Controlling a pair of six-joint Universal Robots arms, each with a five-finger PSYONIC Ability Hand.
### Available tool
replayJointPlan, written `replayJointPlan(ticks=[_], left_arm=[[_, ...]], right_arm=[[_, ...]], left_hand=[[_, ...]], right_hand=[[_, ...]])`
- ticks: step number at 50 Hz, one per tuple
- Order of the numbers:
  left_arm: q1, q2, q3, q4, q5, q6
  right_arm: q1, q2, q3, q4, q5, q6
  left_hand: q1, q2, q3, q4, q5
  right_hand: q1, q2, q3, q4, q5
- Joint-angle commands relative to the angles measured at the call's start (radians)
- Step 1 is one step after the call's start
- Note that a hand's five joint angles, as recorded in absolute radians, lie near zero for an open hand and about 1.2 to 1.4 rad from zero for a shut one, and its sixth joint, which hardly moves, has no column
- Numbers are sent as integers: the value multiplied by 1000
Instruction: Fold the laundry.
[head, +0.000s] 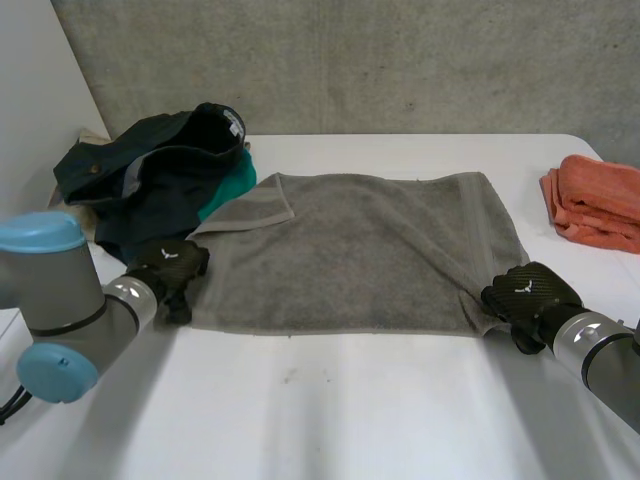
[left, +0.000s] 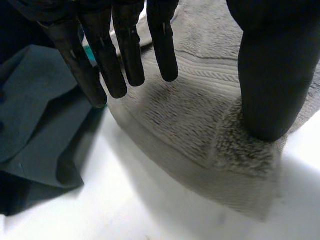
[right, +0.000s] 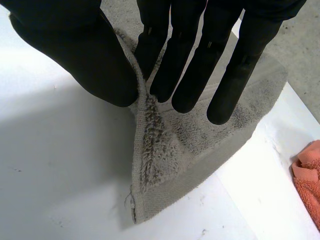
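Head view: the grey towel (head: 370, 250) lies flat, still unfolded, on the worktop (head: 330, 410), its near corners under the right robot hand (head: 530, 293), pinching, and the left robot hand (head: 172, 265), straight-fingered with its thumb pressing down.

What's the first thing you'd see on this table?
A big grey towel lies spread in the middle of the white table. The left hand rests on one near corner, the right hand pinches the other. Dark clothes are heaped at far left, an orange cloth at far right.
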Motion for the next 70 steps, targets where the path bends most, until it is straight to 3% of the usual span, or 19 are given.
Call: replayJointPlan(ticks=[1, 7, 9, 18, 22, 27, 31, 35, 38, 42, 44, 48, 50, 54, 58, 59, 64, 66, 70], left_arm=[[-6, -45, 66, 4, 0, -3], [-21, -79, 101, 4, 0, -5], [-21, -82, 101, 4, 5, -3], [-23, -13, 60, -10, -7, -11], [-21, 185, -40, -12, -7, -48], [-32, 398, -147, -56, -9, -49], [-44, 585, -224, -273, -10, -46], [-50, 622, -261, -444, -10, -38], [-58, 619, -278, -489, -7, -23], [-78, 558, -281, -437, -15, -12], [-97, 446, -258, -363, -46, -11], [-149, 251, -118, -271, -171, -6], [-166, 158, -5, -241, -275, 11], [-196, 47, 273, -223, -389, 70], [-215, -2, 547, -132, -376, 113], [-213, -8, 596, -93, -371, 117], [-216, -13, 785, 204, -348, 121], [-216, -11, 814, 322, -340, 123], [-216, -4, 813, 340, -343, 123]], right_arm=[[0, 0, 1, 0, 0, 0], [0, 0, 1, 0, 0, 0], [0, 0, 1, -2, 1, 0], [-3, -2, -14, 2, 12, -2], [-12, -43, -35, 18, 20, -5], [-73, -231, -84, 168, 18, -32], [-141, -316, -156, 337, 17, -93], [-218, -373, -184, 504, 14, -218], [-235, -364, -163, 578, 4, -339], [-218, -266, -143, 580, 20, -390], [-210, -198, -150, 569, 26, -379], [-193, -33, -228, 502, 81, -354], [-184, 1, -276, 467, 118, -347], [-94, 64, -449, 362, 231, -330], [14, 89, -646, 165, 265, -287], [35, 86, -697, 49, 265, -263], [45, 65, -753, -354, 239, -190], [48, 54, -752, -444, 232, -176], [51, 57, -756, -474, 218, -161]], left_hand=[[124, 129, 128, 133, 146], [541, 545, 544, 550, 562], [825, 830, 828, 834, 846], [825, 830, 829, 835, 847], [825, 830, 829, 835, 847], [825, 830, 829, 835, 847], [825, 830, 829, 835, 847], [825, 830, 829, 835, 847], [825, 830, 829, 835, 847], [825, 830, 829, 835, 847], [825, 830, 829, 835, 847], [825, 830, 829, 835, 847], [825, 830, 829, 835, 847], [825, 830, 829, 835, 847], [825, 830, 829, 835, 847], [825, 830, 829, 835, 847], [825, 830, 829, 835, 847], [825, 830, 829, 835, 847], [825, 830, 829, 835, 847]], right_hand=[[262, 211, 197, 191, 231], [262, 211, 197, 191, 231], [262, 211, 197, 191, 231], [262, 211, 197, 191, 231], [262, 211, 197, 191, 231], [262, 211, 197, 191, 231], [262, 211, 197, 191, 231], [262, 211, 197, 191, 231], [262, 211, 197, 191, 231], [262, 211, 197, 191, 231], [262, 211, 197, 191, 231], [262, 211, 197, 191, 231], [262, 211, 197, 191, 231], [262, 211, 197, 191, 231], [262, 211, 197, 191, 231], [262, 211, 197, 191, 231], [262, 211, 197, 191, 231], [262, 211, 197, 191, 231], [262, 211, 197, 191, 231]])
